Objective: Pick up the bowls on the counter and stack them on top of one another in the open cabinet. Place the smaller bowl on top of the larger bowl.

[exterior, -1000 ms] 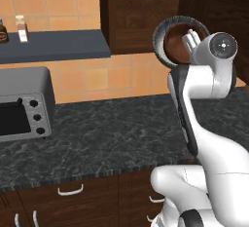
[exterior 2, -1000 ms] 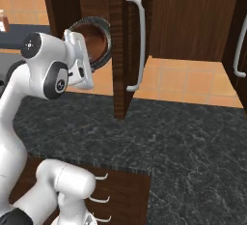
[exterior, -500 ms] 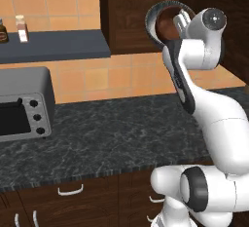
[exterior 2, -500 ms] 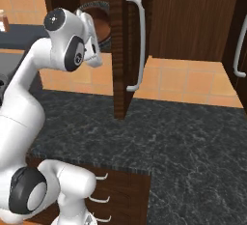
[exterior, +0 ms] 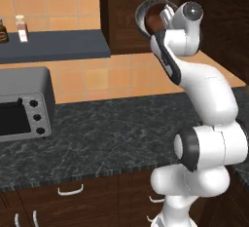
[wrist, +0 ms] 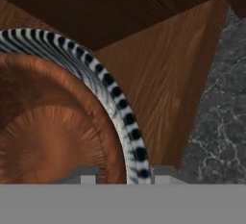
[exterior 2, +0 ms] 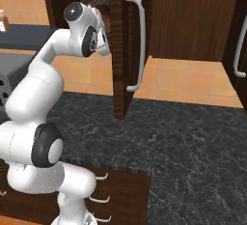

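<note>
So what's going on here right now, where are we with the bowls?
The arm is raised to the open cabinet, with the gripper clamped on the rim of the larger bowl. The smaller bowl sits nested inside it, so both are being carried as one tilted stack. In the hand view the cabinet's wooden shelf lies just beyond the bowl's rim. The bowls are still in the grip, not yet set down. The counter below carries a toaster oven.

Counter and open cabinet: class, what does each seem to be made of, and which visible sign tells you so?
The counter looks like polished dark stone, probably marble: pale veins run through a grey-black surface. The open cabinet looks like dark brown wood with a smooth finish: long grain lines show on its panels.
</note>
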{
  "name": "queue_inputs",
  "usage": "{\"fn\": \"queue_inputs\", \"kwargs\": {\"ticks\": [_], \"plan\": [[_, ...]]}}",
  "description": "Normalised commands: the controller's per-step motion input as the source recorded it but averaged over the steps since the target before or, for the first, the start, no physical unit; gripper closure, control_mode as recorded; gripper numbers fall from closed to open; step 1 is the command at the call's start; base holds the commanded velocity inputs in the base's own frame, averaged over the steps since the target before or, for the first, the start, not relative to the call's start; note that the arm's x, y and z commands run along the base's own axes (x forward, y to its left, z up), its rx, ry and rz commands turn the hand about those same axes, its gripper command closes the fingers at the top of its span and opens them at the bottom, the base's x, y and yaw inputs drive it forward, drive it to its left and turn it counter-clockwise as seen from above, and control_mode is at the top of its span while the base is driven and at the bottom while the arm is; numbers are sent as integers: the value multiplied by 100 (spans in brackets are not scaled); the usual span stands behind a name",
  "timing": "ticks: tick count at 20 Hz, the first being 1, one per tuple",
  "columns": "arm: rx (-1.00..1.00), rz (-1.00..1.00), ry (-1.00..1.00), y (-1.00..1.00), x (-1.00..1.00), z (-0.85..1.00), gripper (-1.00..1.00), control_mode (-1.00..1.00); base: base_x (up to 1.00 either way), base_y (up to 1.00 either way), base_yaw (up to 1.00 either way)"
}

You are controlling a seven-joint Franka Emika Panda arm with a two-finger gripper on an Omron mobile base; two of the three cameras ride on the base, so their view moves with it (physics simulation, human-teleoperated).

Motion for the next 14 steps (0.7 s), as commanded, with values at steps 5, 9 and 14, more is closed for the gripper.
{"fn": "queue_inputs", "kwargs": {"ticks": [5, 9, 14], "plan": [[-1, 0, 0, 16, 100, -2, -100, -100, 0, 0, 0], [-1, -3, -2, 7, 68, -10, -100, -100, 0, 0, 0], [0, -3, -16, 0, -59, 0, -100, -100, 0, 0, 0]]}}
